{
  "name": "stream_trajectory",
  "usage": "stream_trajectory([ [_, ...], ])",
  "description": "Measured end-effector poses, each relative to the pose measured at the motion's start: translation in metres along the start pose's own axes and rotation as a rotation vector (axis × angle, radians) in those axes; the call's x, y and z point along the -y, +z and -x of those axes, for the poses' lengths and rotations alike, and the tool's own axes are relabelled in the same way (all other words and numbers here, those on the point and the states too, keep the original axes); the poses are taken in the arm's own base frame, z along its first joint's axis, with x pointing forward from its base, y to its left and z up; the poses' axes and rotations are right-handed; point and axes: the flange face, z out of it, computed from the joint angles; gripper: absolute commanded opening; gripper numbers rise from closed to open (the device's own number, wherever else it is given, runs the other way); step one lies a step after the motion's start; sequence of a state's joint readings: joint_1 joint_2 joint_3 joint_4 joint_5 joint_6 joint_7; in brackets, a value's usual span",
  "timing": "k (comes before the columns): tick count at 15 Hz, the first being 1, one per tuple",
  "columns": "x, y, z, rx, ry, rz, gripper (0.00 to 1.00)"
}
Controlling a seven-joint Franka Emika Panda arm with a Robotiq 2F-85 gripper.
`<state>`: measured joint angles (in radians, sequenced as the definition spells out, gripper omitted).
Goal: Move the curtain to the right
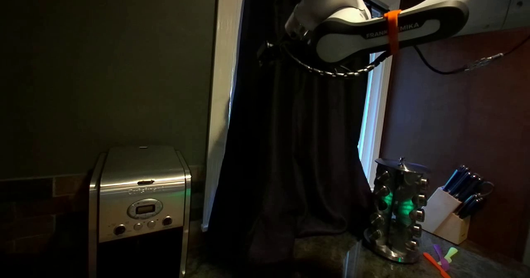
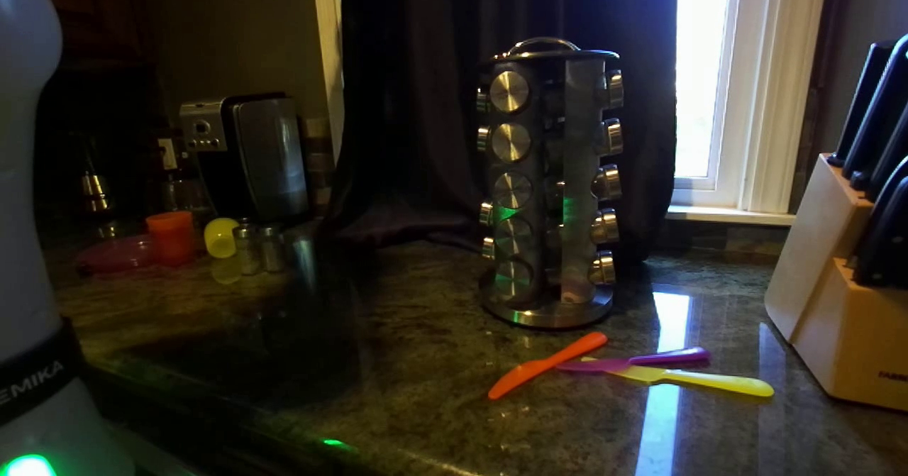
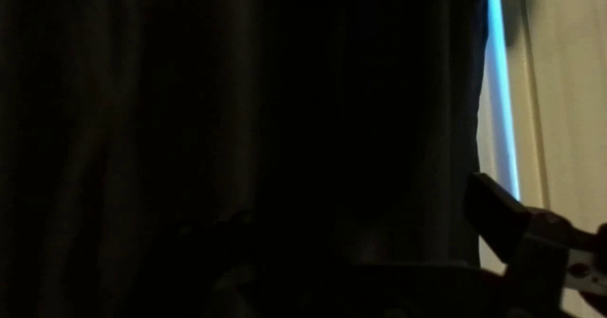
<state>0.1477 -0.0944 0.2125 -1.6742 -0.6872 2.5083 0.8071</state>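
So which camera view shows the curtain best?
An exterior view, where the curtain shows its longest stretch, lower edge included, though the arm crosses high up. In an exterior view with the spice rack before it, part is hidden. The wrist view gives only dark folds and a side edge.

the bench (image 2: pixel 404 306), mottled glossy stone, carries a spice rack (image 2: pixel 525 185). in an exterior view an orange knife (image 2: pixel 546 367), purple knife (image 2: pixel 660 357) and yellow knife (image 2: pixel 709 379) lie just in front of it, the last two crossing; right of it stands a knife block (image 2: pixel 816 270), well left a coffee maker (image 2: pixel 266 157), two shakers (image 2: pixel 272 250), an orange cup (image 2: pixel 170 238) and yellow cup (image 2: pixel 221 238).
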Motion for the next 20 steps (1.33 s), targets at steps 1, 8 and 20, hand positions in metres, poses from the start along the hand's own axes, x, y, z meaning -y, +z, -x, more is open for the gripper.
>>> stream_trajectory([
  [1,-0.003,0.001,-0.004,-0.018,0.002,-0.011,0.7],
  [8,0.0,0.023,-0.014,-0.062,0.033,-0.09,0.14],
  [20,-0.052,0.042,-0.057,-0.068,0.237,-0.059,0.0],
])
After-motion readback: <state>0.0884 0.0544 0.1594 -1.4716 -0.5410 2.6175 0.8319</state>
